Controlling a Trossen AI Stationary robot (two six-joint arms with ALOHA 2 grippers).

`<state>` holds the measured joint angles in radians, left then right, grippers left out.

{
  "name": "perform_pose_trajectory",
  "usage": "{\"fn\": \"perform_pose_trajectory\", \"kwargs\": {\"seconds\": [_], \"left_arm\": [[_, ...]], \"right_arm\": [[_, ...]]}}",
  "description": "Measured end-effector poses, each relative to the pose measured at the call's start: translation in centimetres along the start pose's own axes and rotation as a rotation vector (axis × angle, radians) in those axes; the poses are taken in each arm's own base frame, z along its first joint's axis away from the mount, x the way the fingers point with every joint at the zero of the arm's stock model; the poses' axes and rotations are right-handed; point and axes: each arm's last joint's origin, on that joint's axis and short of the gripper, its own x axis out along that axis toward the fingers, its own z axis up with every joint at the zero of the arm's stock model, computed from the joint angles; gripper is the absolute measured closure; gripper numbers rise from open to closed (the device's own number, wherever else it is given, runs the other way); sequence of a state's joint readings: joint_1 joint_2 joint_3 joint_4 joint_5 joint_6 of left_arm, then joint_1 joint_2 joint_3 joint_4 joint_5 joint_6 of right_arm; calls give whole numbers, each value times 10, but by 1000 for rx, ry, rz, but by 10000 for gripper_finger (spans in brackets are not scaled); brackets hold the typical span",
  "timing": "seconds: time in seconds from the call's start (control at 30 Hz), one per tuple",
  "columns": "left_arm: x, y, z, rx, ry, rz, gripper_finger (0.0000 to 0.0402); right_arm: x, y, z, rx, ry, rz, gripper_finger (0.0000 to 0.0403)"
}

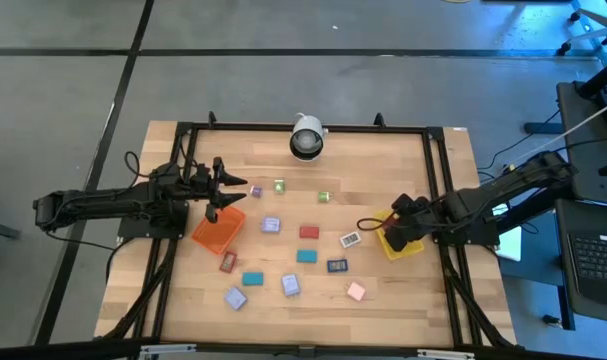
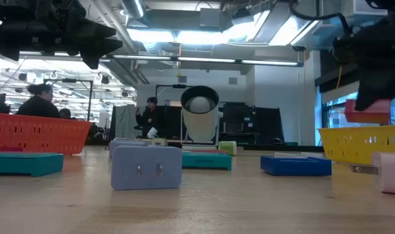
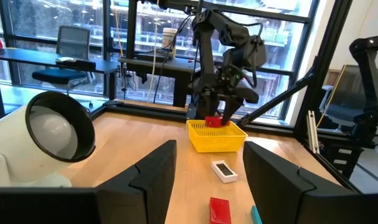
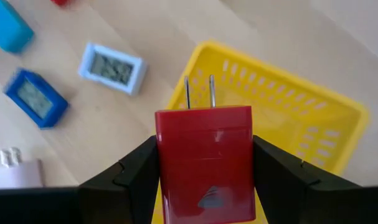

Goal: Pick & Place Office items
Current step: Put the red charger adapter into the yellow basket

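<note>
Hovering over the orange tray [image 1: 218, 231], the left gripper [image 1: 226, 194] holds its fingers apart and empty, office items [image 1: 308, 232] lie scattered mid-table below the white lamp [image 1: 306, 137], and the right gripper [image 4: 204, 167] clamps a red plug block [image 4: 205, 163] above the yellow tray [image 4: 301, 118].

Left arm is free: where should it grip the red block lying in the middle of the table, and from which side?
Grip the red block across its two short sides, coming straight down from above. It lies flat with bare wood all round it, so only its edges offer a hold. The left gripper, open above the orange tray, must move toward mid-table first.
</note>
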<state>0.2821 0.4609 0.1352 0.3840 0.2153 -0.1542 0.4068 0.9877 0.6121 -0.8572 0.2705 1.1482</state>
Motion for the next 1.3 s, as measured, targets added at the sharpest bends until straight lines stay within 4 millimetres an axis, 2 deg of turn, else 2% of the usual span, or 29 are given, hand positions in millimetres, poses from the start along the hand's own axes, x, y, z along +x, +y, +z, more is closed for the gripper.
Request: {"fn": "perform_pose_trajectory", "kwargs": {"seconds": [1.3], "left_arm": [[0,0,0,1,0,0,219]], "right_arm": [[54,19,-8,-143,264,-125,191]]}}
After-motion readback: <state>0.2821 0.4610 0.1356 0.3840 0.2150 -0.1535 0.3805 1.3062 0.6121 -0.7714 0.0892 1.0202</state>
